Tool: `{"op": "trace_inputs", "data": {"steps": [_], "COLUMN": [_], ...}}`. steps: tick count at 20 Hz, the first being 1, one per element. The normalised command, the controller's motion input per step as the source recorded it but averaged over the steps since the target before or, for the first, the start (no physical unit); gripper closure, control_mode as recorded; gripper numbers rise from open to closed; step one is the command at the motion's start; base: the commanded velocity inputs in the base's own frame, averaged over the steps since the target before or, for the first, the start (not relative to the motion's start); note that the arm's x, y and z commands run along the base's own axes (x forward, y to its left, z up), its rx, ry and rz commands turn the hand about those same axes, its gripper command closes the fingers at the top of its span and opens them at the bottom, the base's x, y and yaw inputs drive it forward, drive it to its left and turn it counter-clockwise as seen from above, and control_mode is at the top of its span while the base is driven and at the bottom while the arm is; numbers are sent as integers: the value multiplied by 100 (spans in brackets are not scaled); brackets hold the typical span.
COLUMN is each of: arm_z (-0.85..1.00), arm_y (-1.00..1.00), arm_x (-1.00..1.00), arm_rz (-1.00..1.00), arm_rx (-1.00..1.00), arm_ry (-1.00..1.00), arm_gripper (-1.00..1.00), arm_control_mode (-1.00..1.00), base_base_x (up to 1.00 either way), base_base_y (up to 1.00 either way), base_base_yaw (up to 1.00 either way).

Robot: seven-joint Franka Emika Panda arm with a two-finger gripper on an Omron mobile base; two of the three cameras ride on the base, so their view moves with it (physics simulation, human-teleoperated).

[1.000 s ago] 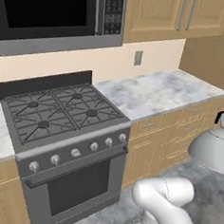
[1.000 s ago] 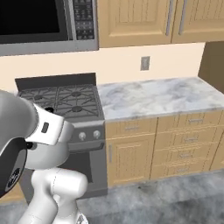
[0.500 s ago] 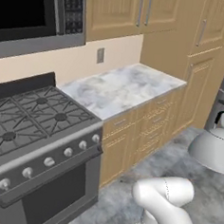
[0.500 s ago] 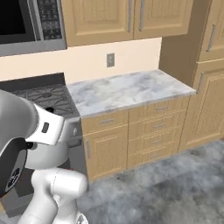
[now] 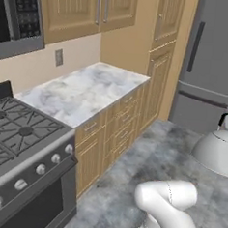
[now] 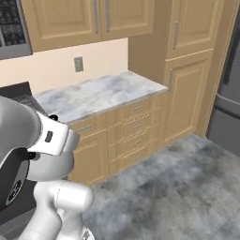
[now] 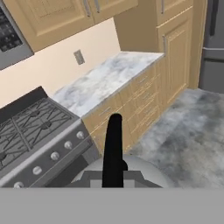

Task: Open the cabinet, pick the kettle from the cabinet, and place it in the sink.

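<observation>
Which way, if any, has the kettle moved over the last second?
Yes. Carried along as the robot turns, the kettle has swung right, away from the stove, and now hangs before the fridge.

Home kitchen, gas stove point(image 5: 17, 142), marble counter point(image 5: 83, 92), wooden wall cabinets point(image 6: 89, 18), steel fridge point(image 5: 212, 65)

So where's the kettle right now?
The kettle is up in the air at the right edge of the left base view, over the grey floor in front of the fridge.
</observation>
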Motion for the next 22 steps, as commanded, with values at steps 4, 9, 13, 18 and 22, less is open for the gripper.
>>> {"op": "trace_inputs", "data": {"steps": [4,9,13,18,22], "arm_z": [0,0,0,0,0], "arm_y": [0,0,0,0,0], "arm_x": [0,0,0,0,0], "arm_rz": [0,0,0,0,0], "arm_rx": [0,0,0,0,0], "arm_ry": [0,0,0,0,0], "arm_gripper": [100,100,100,100,100], "arm_control_mode": [100,100,100,100,100], "base_base_x": [-12,-7,-4,-1,0], "base_base_y": [-1,0,0,0,0], "base_base_yaw": [-44,-46,-47,-47,-48]}}
